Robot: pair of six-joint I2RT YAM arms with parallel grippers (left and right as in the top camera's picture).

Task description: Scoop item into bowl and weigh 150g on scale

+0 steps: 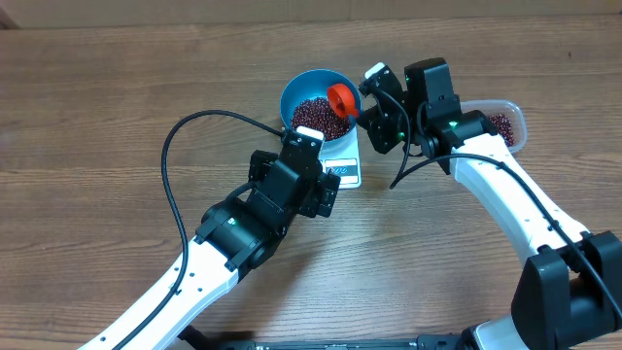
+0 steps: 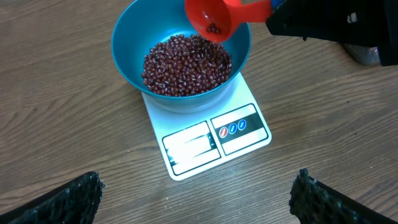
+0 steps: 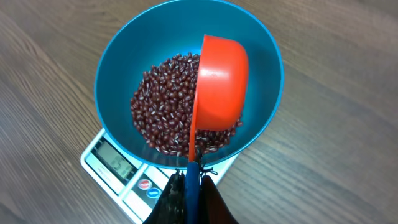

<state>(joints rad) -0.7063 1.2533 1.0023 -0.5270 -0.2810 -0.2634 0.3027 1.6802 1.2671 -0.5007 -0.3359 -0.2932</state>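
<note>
A heap of dark red-brown beans (image 2: 186, 65) (image 3: 168, 106) fills the bottom of the blue bowl (image 1: 303, 89) (image 2: 127, 53) (image 3: 112, 74), which stands on the white scale (image 1: 348, 173) (image 2: 205, 143) (image 3: 109, 162). My right gripper (image 1: 367, 109) (image 3: 193, 193) is shut on the blue handle of an orange-red scoop (image 1: 341, 97) (image 2: 208, 18) (image 3: 217, 87), held tipped on its side over the bowl, a few beans still in it. My left gripper (image 1: 326, 185) (image 2: 196, 199) hangs open just in front of the scale, nothing between its fingers.
A clear plastic tub (image 1: 507, 124) with more beans sits at the right, partly behind my right arm. Bare wooden table (image 1: 97, 117) spreads to the left and front. Black cables loop over the table by both arms.
</note>
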